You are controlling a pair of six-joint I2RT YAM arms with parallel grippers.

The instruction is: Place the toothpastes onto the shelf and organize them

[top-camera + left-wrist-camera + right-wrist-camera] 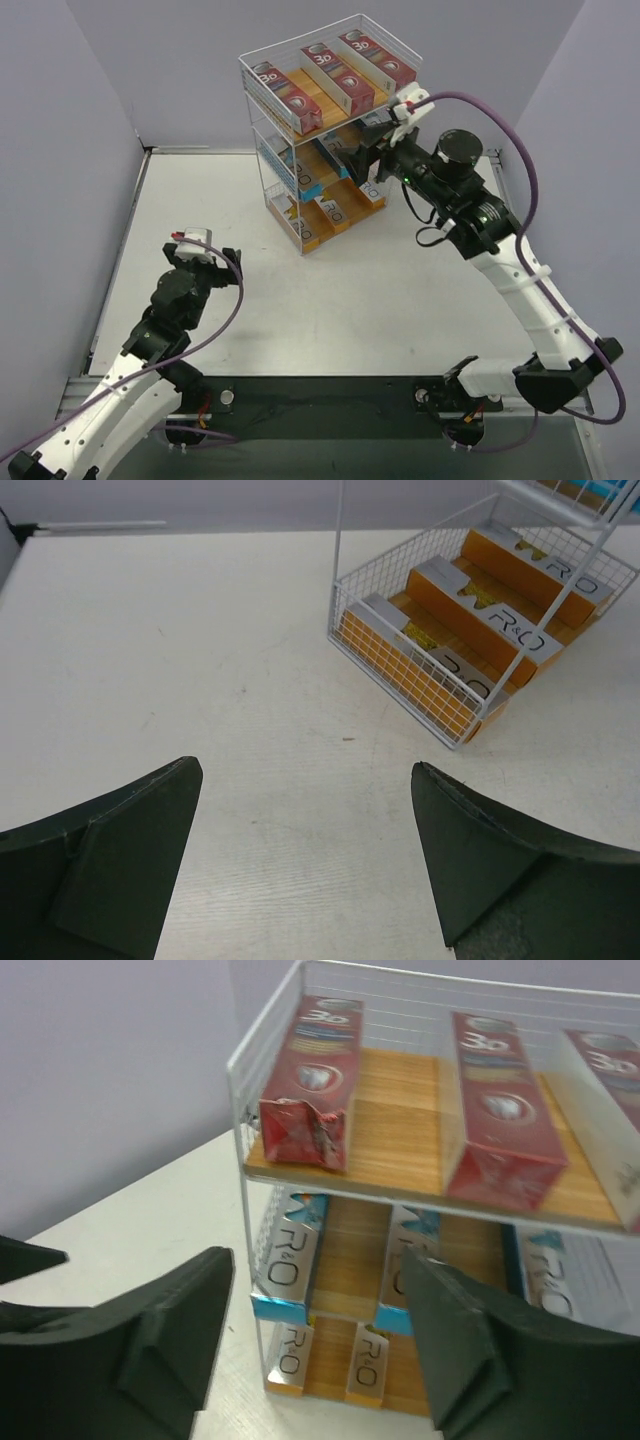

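The right claw (318,1260) is hovering with its fingers apart and gripping nothing, facing the end of the shelf (400,1120) at about the height of the top tier. Beyond and below its fingertips, the teal-and-white toothpastes (285,1250) are lying side by side on the middle board, their ends pointing at the claw. Above them, three red toothpastes (310,1080) marked "3D" are sitting in a row on the top board, with wood showing between them. Below, the orange-and-white toothpastes (480,620) are filling the bottom tier, lying parallel inside the wire wall. Well apart from the shelf, the left claw (305,768) is hanging over the bare white worktop (330,290) with its fingers spread wide and holding nothing, the shelf's bottom tier standing ahead of it to the right.
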